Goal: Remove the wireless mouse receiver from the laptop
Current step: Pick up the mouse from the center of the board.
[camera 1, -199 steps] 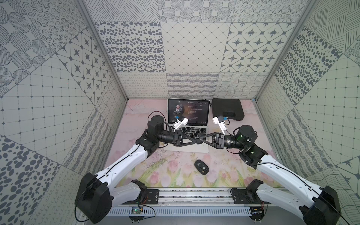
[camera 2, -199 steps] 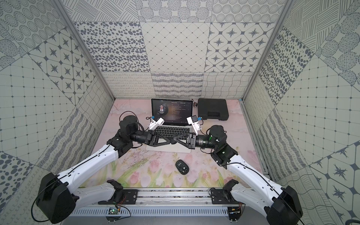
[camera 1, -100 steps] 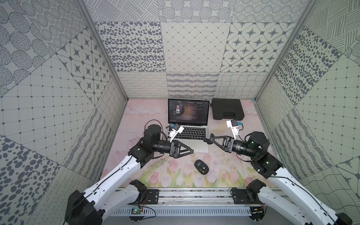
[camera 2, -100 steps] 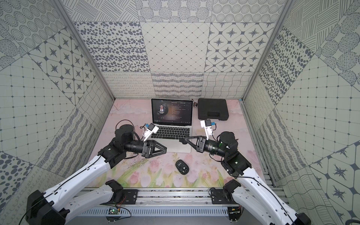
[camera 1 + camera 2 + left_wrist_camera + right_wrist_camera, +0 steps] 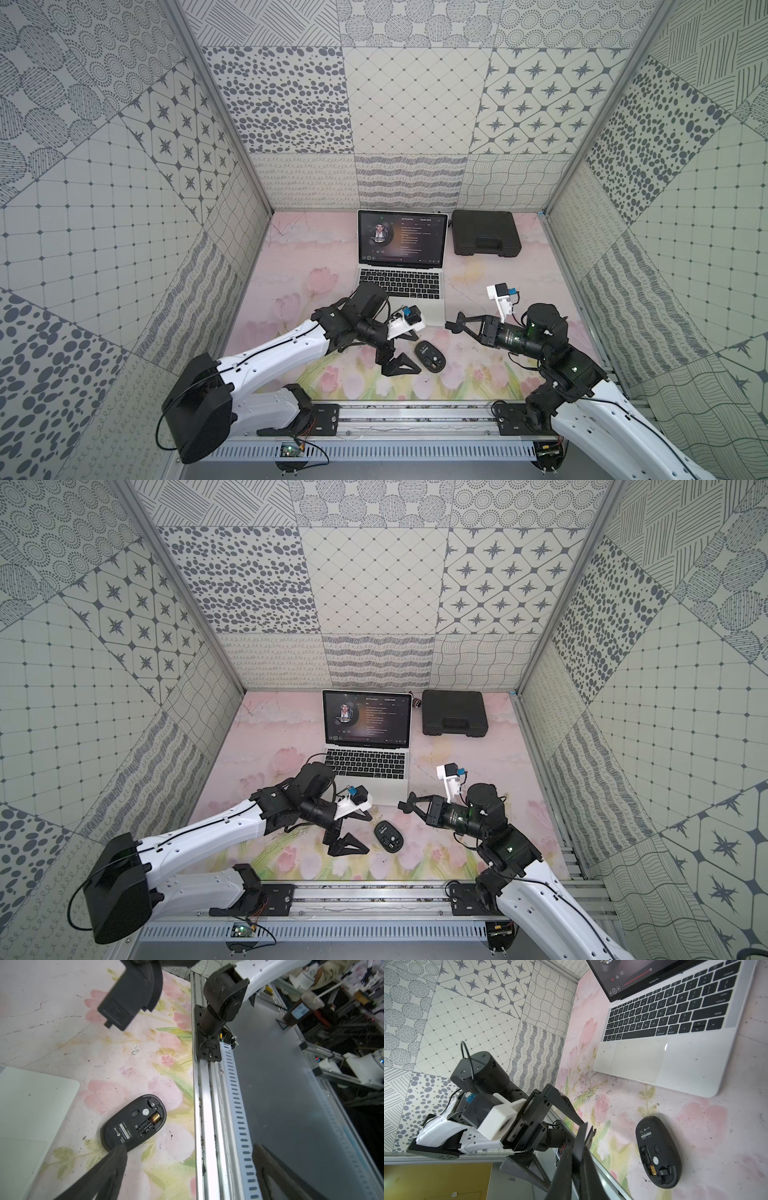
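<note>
The silver laptop [image 5: 401, 286] [image 5: 365, 766] stands open at the back middle of the mat, its screen lit. The wireless mouse receiver shows in no view; the left arm covers the laptop's near left side. My left gripper [image 5: 409, 349] [image 5: 189, 1147] is open and empty, just left of the upturned black mouse [image 5: 430, 356] [image 5: 135, 1124]. My right gripper [image 5: 451, 326] [image 5: 578, 1146] hovers right of the laptop's front corner, shut on a thin curved black shell piece [image 5: 124, 1001] [image 5: 583, 1130].
A flat black toolbox [image 5: 485, 232] [image 5: 454, 712] lies right of the laptop screen. The mouse's open underside shows a battery [image 5: 154, 1119]. The metal rail [image 5: 415, 419] runs along the front edge, and patterned walls close in the other three sides.
Both arms have drawn back from above the laptop's trackpad towards the front. The left gripper has opened and dropped beside the mouse. The right gripper stayed shut.
</note>
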Robot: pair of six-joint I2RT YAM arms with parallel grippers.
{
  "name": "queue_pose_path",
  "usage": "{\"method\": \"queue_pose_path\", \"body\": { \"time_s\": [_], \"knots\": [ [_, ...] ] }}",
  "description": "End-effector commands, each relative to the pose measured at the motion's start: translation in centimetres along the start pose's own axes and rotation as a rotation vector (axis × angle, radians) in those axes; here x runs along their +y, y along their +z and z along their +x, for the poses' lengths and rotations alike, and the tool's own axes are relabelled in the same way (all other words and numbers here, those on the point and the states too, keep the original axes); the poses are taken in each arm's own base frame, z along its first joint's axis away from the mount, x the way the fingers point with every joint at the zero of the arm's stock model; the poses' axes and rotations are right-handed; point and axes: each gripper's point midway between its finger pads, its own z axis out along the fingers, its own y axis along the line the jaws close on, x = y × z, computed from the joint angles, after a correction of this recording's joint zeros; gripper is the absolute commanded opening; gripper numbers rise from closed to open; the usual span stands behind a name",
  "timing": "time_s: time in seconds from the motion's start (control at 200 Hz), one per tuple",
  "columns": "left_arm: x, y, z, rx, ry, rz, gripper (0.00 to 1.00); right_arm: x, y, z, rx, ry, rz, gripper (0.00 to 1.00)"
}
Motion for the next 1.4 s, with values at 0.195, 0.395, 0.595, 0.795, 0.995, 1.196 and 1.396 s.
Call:
{"method": "queue_pose_path", "body": {
  "time_s": [0.195, 0.395, 0.595, 0.795, 0.995, 1.196, 1.396],
  "knots": [
    [3.4, 5.0, 6.1, 0.229, 0.607, 0.028, 0.99, -0.3, -0.3, -0.9, -0.031, -0.023, -0.011, 0.0],
    [5.3, 7.3, 6.5, 0.252, 0.696, 0.032, 0.99, -0.4, -0.4, -1.1, -0.03, -0.017, -0.018, 0.0],
    [6.7, 8.5, 6.2, 0.238, 0.715, 0.021, 0.99, -0.4, -0.3, -1.0, -0.024, -0.007, -0.032, 0.0],
    [8.3, 9.1, 6.4, 0.213, 0.697, -0.039, 0.99, -0.6, -0.1, -0.8, -0.024, 0.017, -0.048, 0.0],
    [8.8, 9.1, 5.9, 0.198, 0.703, -0.047, 0.99, -1.1, 0.2, -0.7, -0.024, 0.029, -0.044, 0.0],
    [8.6, 8.7, 5.7, 0.221, 0.701, 0.023, 0.99, -1.2, 0.4, -0.9, -0.04, 0.056, -0.067, 0.0],
    [8.5, 9.1, 7.2, 0.266, 0.695, 0.089, 0.99, -0.7, 0.2, -1.2, -0.047, 0.049, -0.077, 0.0]
  ]
}}
